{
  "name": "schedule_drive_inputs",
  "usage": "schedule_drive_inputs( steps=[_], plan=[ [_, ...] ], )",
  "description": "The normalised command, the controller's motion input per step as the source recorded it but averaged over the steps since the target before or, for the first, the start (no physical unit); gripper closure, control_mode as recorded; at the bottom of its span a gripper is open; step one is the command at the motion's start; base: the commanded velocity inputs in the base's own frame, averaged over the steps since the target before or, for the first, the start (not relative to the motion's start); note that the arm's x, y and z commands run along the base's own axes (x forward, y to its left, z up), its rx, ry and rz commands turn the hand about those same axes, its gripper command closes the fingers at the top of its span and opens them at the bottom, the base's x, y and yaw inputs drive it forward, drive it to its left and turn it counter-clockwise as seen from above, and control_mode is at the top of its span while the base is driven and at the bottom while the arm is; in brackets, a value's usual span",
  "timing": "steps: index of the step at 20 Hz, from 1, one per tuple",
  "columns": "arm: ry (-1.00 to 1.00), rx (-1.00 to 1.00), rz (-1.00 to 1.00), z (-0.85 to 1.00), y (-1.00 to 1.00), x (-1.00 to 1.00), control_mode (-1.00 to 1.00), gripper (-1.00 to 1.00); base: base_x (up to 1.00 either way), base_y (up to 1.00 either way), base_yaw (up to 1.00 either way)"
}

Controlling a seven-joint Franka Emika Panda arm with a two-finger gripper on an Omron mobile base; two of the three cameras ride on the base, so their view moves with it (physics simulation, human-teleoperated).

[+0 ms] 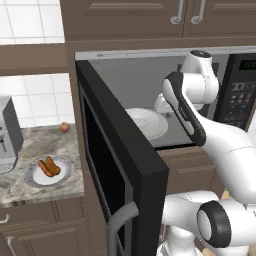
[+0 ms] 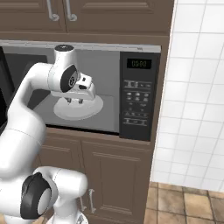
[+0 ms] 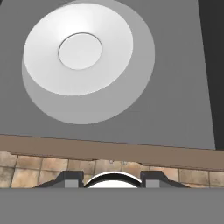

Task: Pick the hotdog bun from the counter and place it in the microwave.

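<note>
Nothing picked yet: hotdog bun sits on its plate on the table, lower left. My fingers hover over the open microwave, empty; spread state unclear.

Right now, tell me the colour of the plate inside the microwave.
White: the round plate on the grey microwave floor, clearest in the hand view.

Hotdog bun on plate (microwave open).
</note>
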Motion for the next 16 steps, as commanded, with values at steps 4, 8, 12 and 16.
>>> schedule_drive_inputs(
  steps=[4,8,12,16],
  plan=[
    [0.00,0.00,0.00,0.00,0.00,0.00,1.00,-1.00,-0.29,-0.01,0.02],
    [0.00,0.00,0.00,0.00,0.00,0.00,1.00,-1.00,-1.00,-0.26,0.10],
    [0.00,0.00,0.00,0.00,0.00,0.00,1.00,-1.00,-1.00,-0.22,0.12],
    [0.00,0.00,0.00,0.00,0.00,0.00,1.00,-1.00,-1.00,-0.12,0.12]
  ],
)
